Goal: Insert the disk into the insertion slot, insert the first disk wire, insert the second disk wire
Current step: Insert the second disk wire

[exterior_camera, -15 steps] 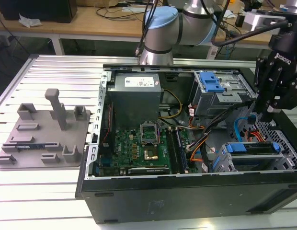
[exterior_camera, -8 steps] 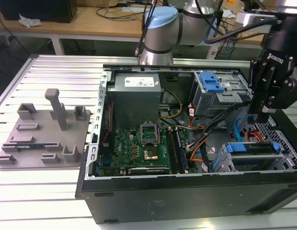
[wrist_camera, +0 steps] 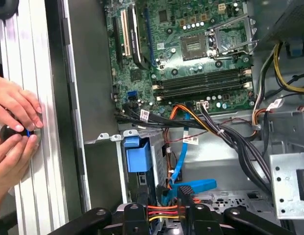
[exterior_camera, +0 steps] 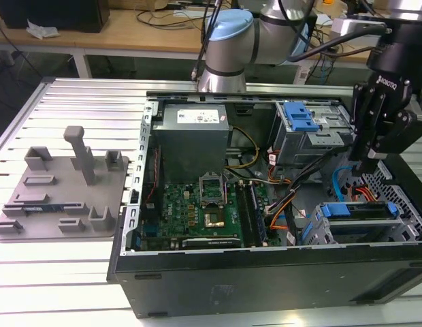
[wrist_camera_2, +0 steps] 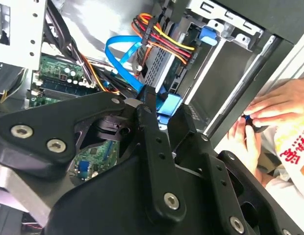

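Tool (wrist_camera_2: 166, 105) at blue cable (wrist_camera: 179, 152), hands (wrist_camera: 17, 105) nearby

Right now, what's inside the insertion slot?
The disk sits in the insertion slot, its blue frame showing along the top edge. The cage's metal walls cover most of its body, so its label cannot be seen.

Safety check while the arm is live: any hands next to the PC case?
Yes: in the first wrist view, two hands sit over the ribbed table right beside the case wall.
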You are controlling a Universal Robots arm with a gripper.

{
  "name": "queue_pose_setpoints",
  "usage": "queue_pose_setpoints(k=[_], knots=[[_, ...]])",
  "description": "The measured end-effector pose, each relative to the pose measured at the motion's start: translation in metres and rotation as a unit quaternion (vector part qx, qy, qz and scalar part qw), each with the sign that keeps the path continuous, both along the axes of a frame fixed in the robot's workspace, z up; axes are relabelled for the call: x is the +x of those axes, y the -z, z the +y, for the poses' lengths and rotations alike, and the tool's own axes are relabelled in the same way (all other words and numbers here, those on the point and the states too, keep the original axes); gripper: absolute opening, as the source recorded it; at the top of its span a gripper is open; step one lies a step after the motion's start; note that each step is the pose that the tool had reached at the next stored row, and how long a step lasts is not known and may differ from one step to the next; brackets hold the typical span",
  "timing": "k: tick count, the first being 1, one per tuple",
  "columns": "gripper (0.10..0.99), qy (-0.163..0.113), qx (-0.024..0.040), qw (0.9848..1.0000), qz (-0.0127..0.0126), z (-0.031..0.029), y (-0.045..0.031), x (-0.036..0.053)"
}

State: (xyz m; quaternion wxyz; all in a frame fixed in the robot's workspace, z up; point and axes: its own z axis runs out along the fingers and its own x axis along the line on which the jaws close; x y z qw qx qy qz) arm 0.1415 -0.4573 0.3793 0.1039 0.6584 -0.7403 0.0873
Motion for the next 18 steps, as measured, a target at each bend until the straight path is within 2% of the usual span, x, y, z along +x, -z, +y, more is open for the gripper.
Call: queue_pose_setpoints(k=[2,4,5,8,14,18], knots=[[0.376,0.0,-0.0088,1.0,0.0013,0.0032,0.0007,0.0007],[0.376,0.001,-0.0328,0.9994,0.0058,0.0116,0.0017,0.0007],[0.376,0.001,-0.038,0.9993,0.0068,0.012,0.0036,0.0006],[0.376,0.0,-0.04,0.9992,0.0072,0.0121,0.0061,0.0007],[0.376,0.0,-0.0401,0.9992,0.0076,0.0121,0.0083,0.0007],[0.376,-0.006,-0.0408,0.9991,0.0099,0.0121,0.0095,0.0008]])
